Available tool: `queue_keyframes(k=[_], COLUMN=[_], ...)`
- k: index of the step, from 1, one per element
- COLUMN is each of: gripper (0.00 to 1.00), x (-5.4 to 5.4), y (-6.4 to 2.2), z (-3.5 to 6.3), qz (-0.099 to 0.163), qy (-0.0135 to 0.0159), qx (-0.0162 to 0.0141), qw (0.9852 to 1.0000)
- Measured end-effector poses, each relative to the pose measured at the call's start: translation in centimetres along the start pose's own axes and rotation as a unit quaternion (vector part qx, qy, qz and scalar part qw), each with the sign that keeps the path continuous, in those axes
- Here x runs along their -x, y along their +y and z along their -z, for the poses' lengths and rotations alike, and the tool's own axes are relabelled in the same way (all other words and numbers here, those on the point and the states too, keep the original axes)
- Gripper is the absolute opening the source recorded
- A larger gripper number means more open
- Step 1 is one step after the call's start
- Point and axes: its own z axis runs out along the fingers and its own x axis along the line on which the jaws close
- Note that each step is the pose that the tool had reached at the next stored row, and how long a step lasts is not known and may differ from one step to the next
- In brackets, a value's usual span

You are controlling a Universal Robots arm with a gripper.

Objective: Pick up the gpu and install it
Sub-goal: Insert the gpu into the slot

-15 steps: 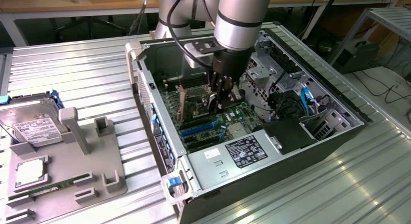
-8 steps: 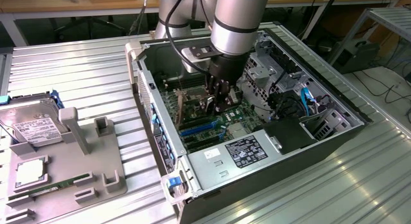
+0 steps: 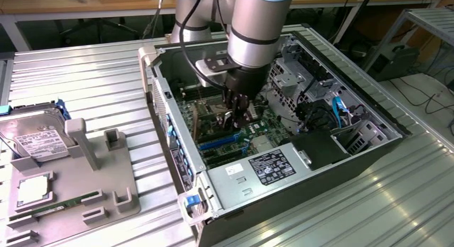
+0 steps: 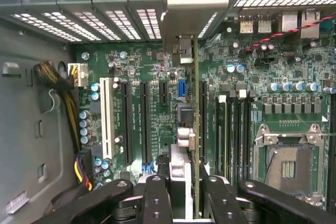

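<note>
My gripper [image 3: 239, 114] is lowered inside the open computer case [image 3: 369, 111], just above the green motherboard [image 3: 266, 131]. In the wrist view the gpu [image 4: 195, 129] shows edge-on as a thin tan line running away from the gripper [image 4: 186, 200]. Its silver bracket [image 4: 181, 51] lies at the far end, near the case's rear slot openings. The black fingers [image 4: 156, 198] sit on either side of the card and are shut on it. The card stands upright over the black expansion slots [image 4: 202, 114], beside the RAM slots. Whether its edge sits in a slot is hidden.
A power supply [image 3: 273, 166] fills the case's near end, and a drive cage [image 3: 305, 79] stands along the exterior view's right. Outside, a grey fixture [image 3: 99, 178] holds a hard drive [image 3: 39, 142] and a green RAM stick [image 3: 42, 211]. Cables [image 4: 55, 77] and the CPU socket [image 4: 286, 166] flank the slots.
</note>
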Motion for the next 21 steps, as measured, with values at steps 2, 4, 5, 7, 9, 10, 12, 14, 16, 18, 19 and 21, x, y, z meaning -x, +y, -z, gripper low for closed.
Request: queue_keyframes(k=[2,4,5,7,9,10,12,14,16,18,19,21], gripper=[0.29,0.29,0.29,0.29,0.29,0.29,0.29,0.29,0.29,0.29,0.29,0.29], x=[0.0,0.0,0.0,0.0,0.0,0.0,0.0,0.0,0.0,0.0,0.1,0.1], y=[0.02,0.03,0.05,0.18,0.53,0.62,0.73,0.75,0.77,0.83,0.88,1.05], z=[-0.09,-0.42,-0.64,-0.96,-1.36,-1.46,-1.66,-1.71,-1.72,-1.79,-1.81,-1.85], qz=[0.000,0.000,0.000,0.000,0.000,0.000,0.000,0.000,0.000,0.000,0.000,0.000], qy=[-0.0010,-0.0014,-0.0014,-0.0014,-0.0014,-0.0013,-0.0014,-0.0016,-0.0017,-0.0019,-0.0018,-0.0020], qx=[-0.0005,-0.0017,-0.0017,-0.0017,-0.0017,-0.0016,-0.0016,-0.0016,-0.0018,-0.0036,-0.0048,-0.0054], qw=[1.0000,1.0000,1.0000,1.0000,1.0000,1.0000,1.0000,1.0000,1.0000,1.0000,1.0000,1.0000])
